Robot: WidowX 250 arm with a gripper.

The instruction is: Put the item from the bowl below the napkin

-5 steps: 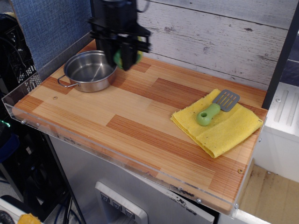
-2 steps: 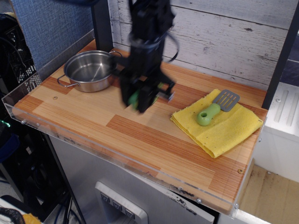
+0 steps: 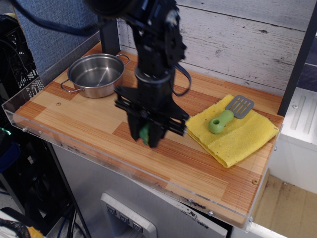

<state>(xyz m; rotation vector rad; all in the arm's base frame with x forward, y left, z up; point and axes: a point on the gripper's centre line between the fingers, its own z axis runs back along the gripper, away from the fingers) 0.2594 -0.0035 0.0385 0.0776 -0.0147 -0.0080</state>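
Item (image 3: pixel 144 134) sits clenched between your gripper's (image 3: pixel 146 139) jaws, napkin (image 3: pixel 232 133) off to the right in the camera view.

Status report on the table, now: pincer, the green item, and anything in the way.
Pincer shut on green item, low over the wood left of the napkin. Bowl empty. Spatula lies on napkin; the board in front of it is bare.
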